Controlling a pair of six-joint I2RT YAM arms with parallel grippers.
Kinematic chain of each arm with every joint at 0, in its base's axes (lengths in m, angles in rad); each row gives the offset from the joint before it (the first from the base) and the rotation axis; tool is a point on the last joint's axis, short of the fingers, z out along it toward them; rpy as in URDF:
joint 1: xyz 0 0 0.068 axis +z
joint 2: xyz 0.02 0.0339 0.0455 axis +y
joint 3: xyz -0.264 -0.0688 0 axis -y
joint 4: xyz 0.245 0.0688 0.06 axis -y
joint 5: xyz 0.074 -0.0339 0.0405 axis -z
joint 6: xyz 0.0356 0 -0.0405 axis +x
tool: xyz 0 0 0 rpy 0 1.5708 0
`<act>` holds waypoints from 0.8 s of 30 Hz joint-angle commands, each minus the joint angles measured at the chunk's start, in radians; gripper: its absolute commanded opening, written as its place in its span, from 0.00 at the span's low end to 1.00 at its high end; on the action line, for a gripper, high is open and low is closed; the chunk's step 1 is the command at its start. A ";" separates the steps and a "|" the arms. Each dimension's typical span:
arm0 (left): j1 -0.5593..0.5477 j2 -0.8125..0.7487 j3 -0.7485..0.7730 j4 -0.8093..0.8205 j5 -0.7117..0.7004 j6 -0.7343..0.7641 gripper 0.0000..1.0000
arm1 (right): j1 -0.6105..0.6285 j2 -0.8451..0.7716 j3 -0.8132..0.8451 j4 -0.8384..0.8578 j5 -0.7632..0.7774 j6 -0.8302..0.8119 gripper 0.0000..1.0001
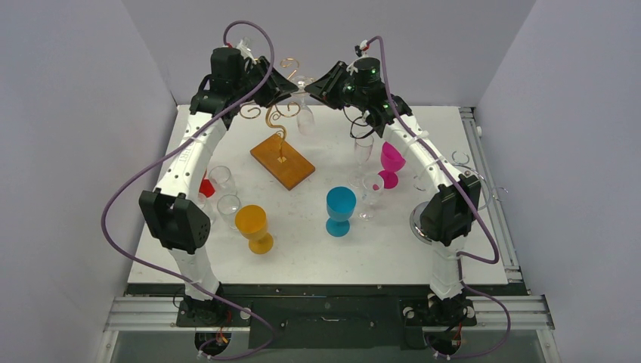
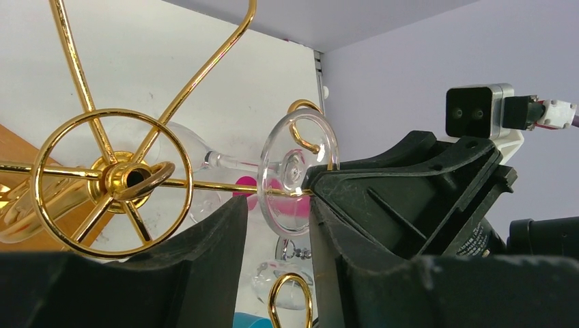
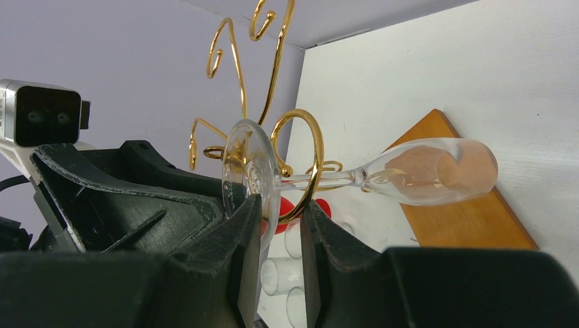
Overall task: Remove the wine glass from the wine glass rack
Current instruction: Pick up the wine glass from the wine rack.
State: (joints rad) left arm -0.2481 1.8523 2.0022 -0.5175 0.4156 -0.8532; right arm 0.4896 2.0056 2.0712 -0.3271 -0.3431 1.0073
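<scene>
Gripping the glass (image 3: 410,171) by its foot, our right claw (image 3: 276,225) is clamped; left claw (image 2: 276,225) stands apart. Thin, slippery, fragile: we'd hold gently, clearing the rack (image 3: 300,157) toward three o'clock.

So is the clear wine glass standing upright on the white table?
No, the clear wine glass hangs upside down from the gold wire rack.

Top external view: high above and behind the arm bases, looking down over the whole counter (image 1: 317,249), with the wine glass rack (image 1: 281,121) far off. Left wrist view: close, looking past its own left hand (image 2: 276,225) across the rack's top toward the right hand (image 2: 410,198). Right wrist view: equally close, facing back from the opposite side. All three share the rack and its hanging wine glass (image 3: 423,171).
</scene>
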 commanded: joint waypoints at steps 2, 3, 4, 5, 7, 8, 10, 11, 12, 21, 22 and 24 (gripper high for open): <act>-0.005 0.018 0.023 0.071 0.008 -0.010 0.34 | -0.016 -0.011 -0.032 -0.043 0.021 -0.050 0.00; -0.005 0.019 0.023 0.078 0.010 -0.013 0.34 | -0.016 -0.010 -0.032 -0.042 0.021 -0.050 0.00; -0.005 0.020 0.022 0.080 0.011 -0.016 0.34 | -0.016 -0.011 -0.033 -0.042 0.021 -0.050 0.00; -0.004 0.021 0.021 0.087 0.013 -0.021 0.34 | -0.016 -0.011 -0.034 -0.041 0.021 -0.051 0.00; -0.004 0.026 0.021 0.092 0.016 -0.028 0.33 | -0.016 -0.009 -0.036 -0.040 0.020 -0.049 0.00; -0.005 0.028 0.020 0.094 0.017 -0.031 0.33 | -0.016 -0.009 -0.036 -0.040 0.020 -0.049 0.00; -0.004 0.028 0.013 0.109 0.021 -0.042 0.32 | -0.016 -0.009 -0.037 -0.039 0.019 -0.049 0.00; -0.004 0.028 0.004 0.125 0.024 -0.050 0.31 | -0.017 -0.009 -0.037 -0.039 0.019 -0.048 0.00; -0.004 0.025 0.000 0.132 0.027 -0.054 0.31 | -0.017 -0.009 -0.038 -0.039 0.019 -0.048 0.00; -0.002 0.028 -0.014 0.169 0.035 -0.086 0.29 | -0.019 -0.010 -0.042 -0.038 0.016 -0.049 0.00; -0.002 0.030 -0.018 0.173 0.036 -0.088 0.28 | -0.019 -0.010 -0.043 -0.036 0.016 -0.049 0.00; -0.003 0.031 -0.026 0.182 0.040 -0.098 0.27 | -0.019 -0.009 -0.045 -0.034 0.016 -0.048 0.00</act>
State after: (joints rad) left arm -0.2481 1.8805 1.9846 -0.4065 0.4343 -0.9298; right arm 0.4824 2.0056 2.0602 -0.3077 -0.3588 1.0088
